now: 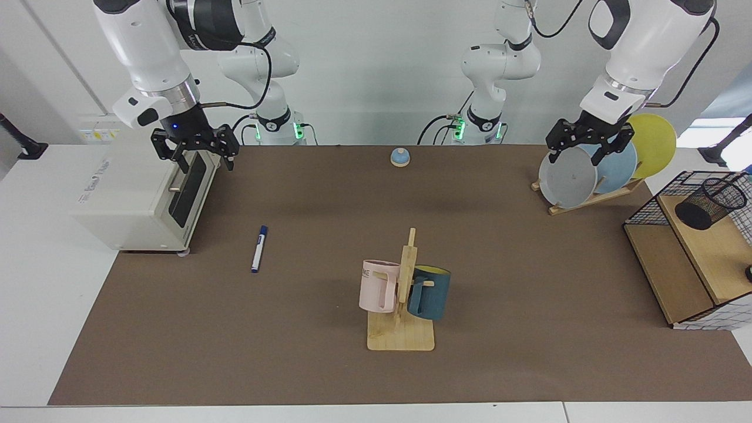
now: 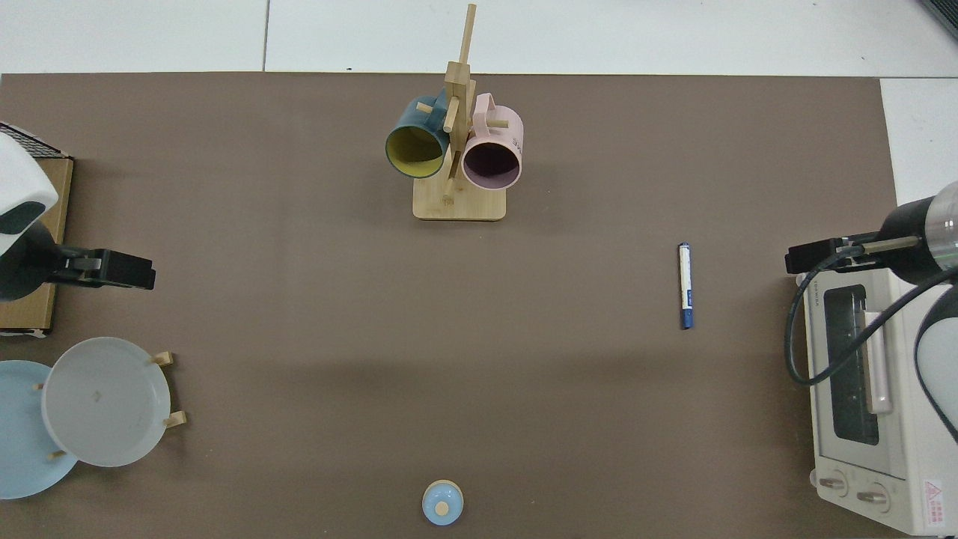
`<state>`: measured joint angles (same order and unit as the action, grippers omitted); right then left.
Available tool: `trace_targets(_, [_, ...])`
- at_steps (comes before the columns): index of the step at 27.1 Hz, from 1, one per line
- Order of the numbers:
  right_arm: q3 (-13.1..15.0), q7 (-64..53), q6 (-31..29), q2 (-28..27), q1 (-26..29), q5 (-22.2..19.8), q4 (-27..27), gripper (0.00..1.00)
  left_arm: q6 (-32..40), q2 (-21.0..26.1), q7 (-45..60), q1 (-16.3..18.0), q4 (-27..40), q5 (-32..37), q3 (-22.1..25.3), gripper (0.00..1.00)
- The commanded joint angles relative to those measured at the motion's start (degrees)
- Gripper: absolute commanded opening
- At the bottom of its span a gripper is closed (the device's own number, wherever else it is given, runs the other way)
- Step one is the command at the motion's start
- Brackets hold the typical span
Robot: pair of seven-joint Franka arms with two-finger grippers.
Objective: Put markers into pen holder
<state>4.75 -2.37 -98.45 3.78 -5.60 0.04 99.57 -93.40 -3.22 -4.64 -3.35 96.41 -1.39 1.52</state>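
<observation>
Facing view: the marker (image 1: 258, 249) lies flat on the brown bench (image 1: 329, 364) at left of centre, clear of the toaster oven (image 1: 138, 197). The right hand (image 1: 194, 157) hangs above the oven's front at upper left, fingers apart and holding nothing. The left hand (image 1: 581, 151) hangs before the plate rack (image 1: 593, 170) at upper right, fingers apart and empty. The pen holder (image 1: 709, 204) sits tilted on the wire basket's wooden shelf (image 1: 714, 249) at the right edge.

Top view: the marker (image 2: 684, 285) lies at right of centre, near the oven (image 2: 872, 404). The right hand (image 2: 812, 257) shows at the right edge and the left hand (image 2: 120, 269) at the left edge, above the plates (image 2: 105, 400).
</observation>
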Motion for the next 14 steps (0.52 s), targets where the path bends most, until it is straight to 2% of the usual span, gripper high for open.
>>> trace_targets(1, [-0.53, -1.40, 0.01, 0.61, 0.77, -0.83, 0.63, 1.00, -1.26, -0.82, -0.72, -0.95, 1.58, 0.43, 0.86, 1.00])
trace_targets(14, [-0.62, 0.96, -7.10, -0.09, 0.06, -0.57, 4.75, 1.00, -1.17, -0.82, -0.72, -0.95, 1.58, 0.43, 0.86, 1.00])
